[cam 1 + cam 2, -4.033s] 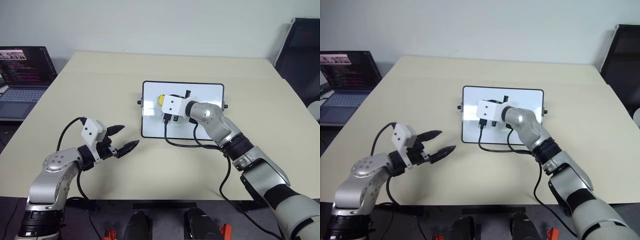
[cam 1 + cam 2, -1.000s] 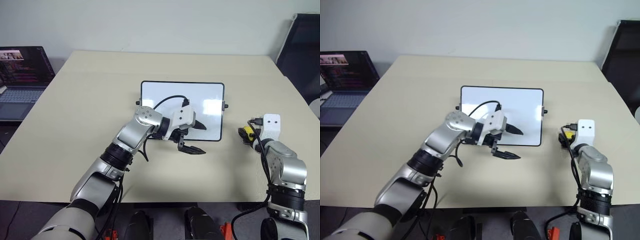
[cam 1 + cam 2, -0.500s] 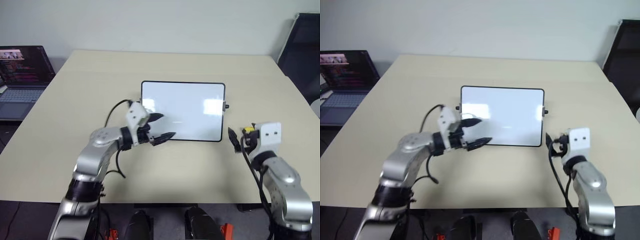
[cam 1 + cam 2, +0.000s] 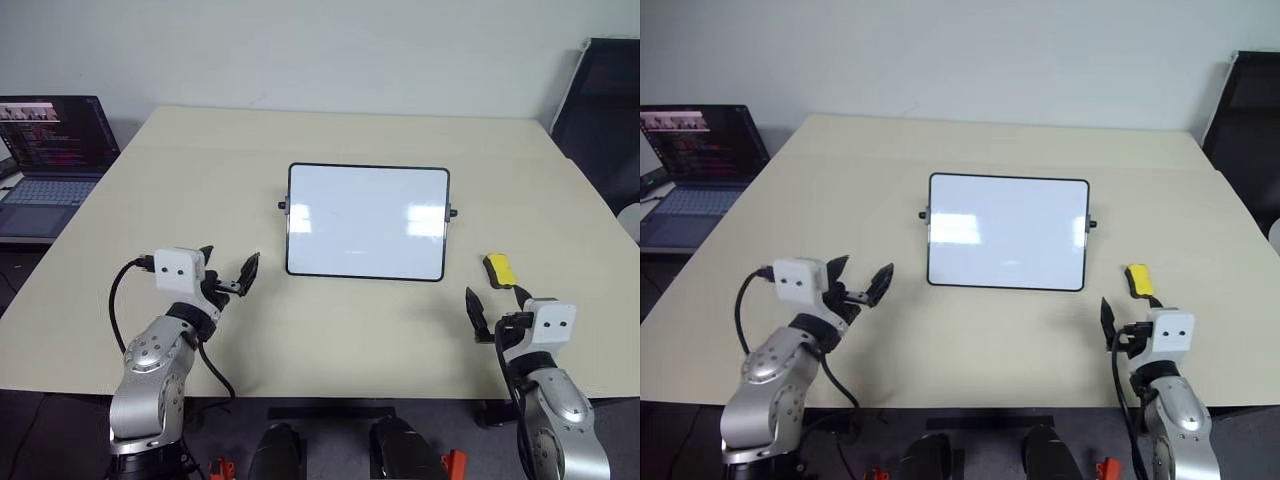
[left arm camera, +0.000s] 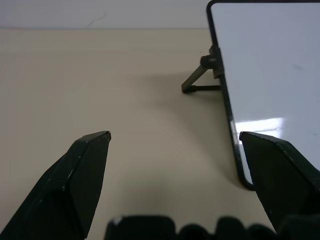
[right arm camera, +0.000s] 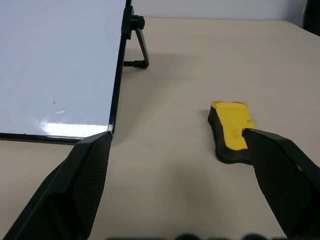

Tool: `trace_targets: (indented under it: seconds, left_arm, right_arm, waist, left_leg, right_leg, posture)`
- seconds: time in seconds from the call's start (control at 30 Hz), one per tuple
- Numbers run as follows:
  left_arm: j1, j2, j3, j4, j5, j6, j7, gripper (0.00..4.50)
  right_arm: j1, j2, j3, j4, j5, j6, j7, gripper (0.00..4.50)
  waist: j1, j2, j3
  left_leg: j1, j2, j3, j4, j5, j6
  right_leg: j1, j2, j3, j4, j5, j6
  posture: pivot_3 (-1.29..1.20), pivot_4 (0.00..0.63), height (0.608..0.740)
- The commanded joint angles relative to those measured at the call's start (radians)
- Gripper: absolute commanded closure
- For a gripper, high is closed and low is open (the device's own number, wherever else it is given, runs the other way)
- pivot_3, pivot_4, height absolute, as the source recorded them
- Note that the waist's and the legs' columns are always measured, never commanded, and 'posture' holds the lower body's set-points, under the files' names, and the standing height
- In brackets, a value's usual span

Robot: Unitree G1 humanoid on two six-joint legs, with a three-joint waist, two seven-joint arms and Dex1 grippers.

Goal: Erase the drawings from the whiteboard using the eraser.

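Glossy white whiteboard [image 4: 367, 221], thin black frame, rounded corners, wiped blank, sits mid beige matte worktop [image 4: 200, 180]. Yellow block eraser [image 4: 499, 270], dark underside, lies flat at its 4 o'clock. Left end effector [image 4: 228, 278] and right end effector [image 4: 497, 310] both released, empty, near edge.

Big beige desk [image 4: 330, 330] against a pale wall, open laptop [image 4: 45, 150] with code on its screen off the far left corner, dark chair [image 4: 605, 110] at far right
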Motion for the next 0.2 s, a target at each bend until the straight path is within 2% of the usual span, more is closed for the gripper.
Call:
trace_targets:
  seconds: [0.03, 0.2]
  left_arm:
    - [0.001, 0.013, -0.002, -0.016, 0.013, -0.048, 0.020, 0.00]
    - [0.019, -0.012, -0.073, 0.002, 0.022, -0.074, 0.016, 0.00]
  right_arm:
    - [0.029, -0.048, -0.040, -0.095, 0.045, 0.012, 0.027, 0.03]
    - [0.058, -0.064, -0.039, -0.147, 0.083, 0.088, 0.017, 0.03]
  waist:
    - [0.001, 0.000, 0.000]
    - [0.002, 0.000, -0.001]
  left_leg:
    - [0.000, 0.000, 0.000, 0.000, 0.000, 0.000]
    - [-0.002, 0.000, 0.000, -0.007, 0.000, 0.000]
  right_leg:
    - [0.002, 0.000, 0.001, 0.000, 0.000, 0.000]
    - [0.000, 0.001, 0.000, -0.001, -0.002, 0.001]
  posture:
    - [0.00, 0.150, 0.740]
    - [0.00, 0.150, 0.740]
